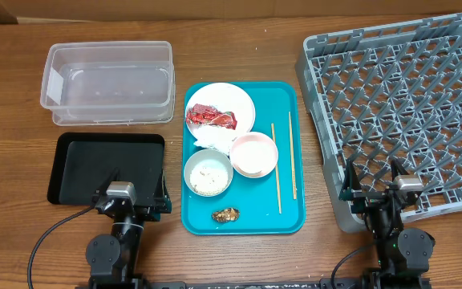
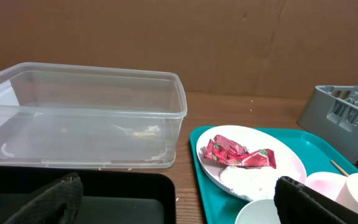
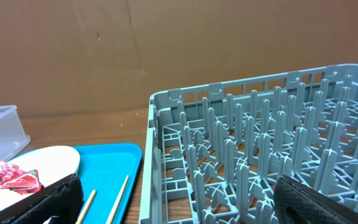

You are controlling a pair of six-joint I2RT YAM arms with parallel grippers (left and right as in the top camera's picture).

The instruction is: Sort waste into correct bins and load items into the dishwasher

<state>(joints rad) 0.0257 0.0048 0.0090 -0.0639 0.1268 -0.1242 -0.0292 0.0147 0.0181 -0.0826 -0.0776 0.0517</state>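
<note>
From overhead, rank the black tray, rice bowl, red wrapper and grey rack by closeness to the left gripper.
1. Black rectangular plastic tray, directly at the left gripper.
2. Small white rice bowl, to the right.
3. Red crinkled wrapper, on the plate behind.
4. Grey plastic dish rack, far right.

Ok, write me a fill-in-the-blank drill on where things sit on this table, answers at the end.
1. The red snack wrapper lies on the round ____, on the teal tray.
2. The two chopsticks lie on that tray's side nearest the grey ____.
3. The loose rice sits in a white ____.
4. The black tray sits nearer the robot than the clear ____.
Missing words: plate; dish rack; bowl; tub.
</note>
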